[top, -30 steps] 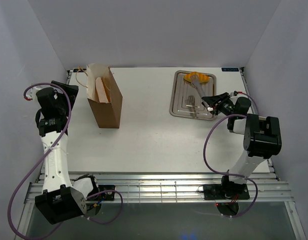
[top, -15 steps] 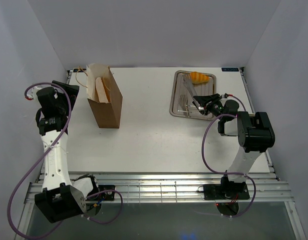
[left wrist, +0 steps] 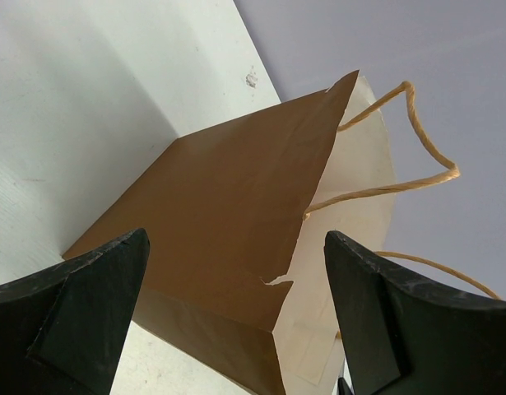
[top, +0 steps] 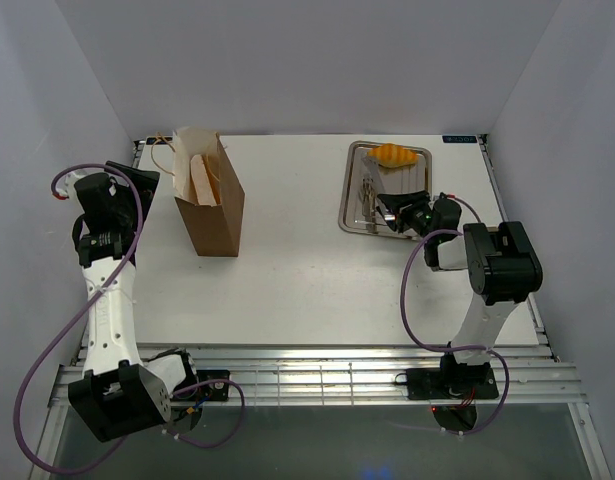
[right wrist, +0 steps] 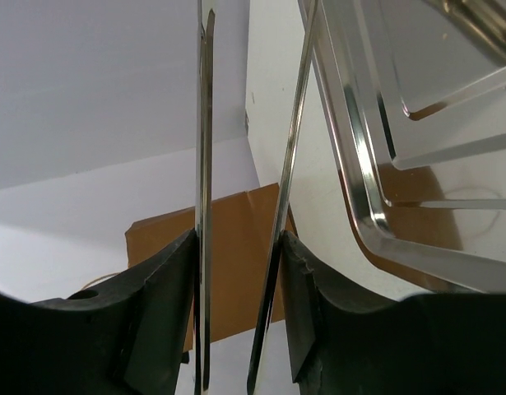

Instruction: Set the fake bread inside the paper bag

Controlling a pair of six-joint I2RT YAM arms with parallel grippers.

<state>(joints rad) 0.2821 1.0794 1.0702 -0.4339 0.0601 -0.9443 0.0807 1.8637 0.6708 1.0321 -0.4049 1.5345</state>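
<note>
The brown paper bag stands upright at the table's far left, with a pale baguette poking up inside it. It fills the left wrist view, torn at its rim. My left gripper is open and empty, left of the bag. A ridged croissant lies at the far end of the steel tray. My right gripper is shut on the silver tongs at the tray's near edge; both tong arms run between its fingers. The other loaves are hidden.
The tray's raised rim lies close on the right in the right wrist view, with the bag beyond. White enclosure walls stand on the left, right and far sides. String handles hang off the bag's top.
My right gripper has moved left along the tray's near edge with the tongs, which now point along the tray's left side. The croissant is now uncovered. The left arm barely moved.
</note>
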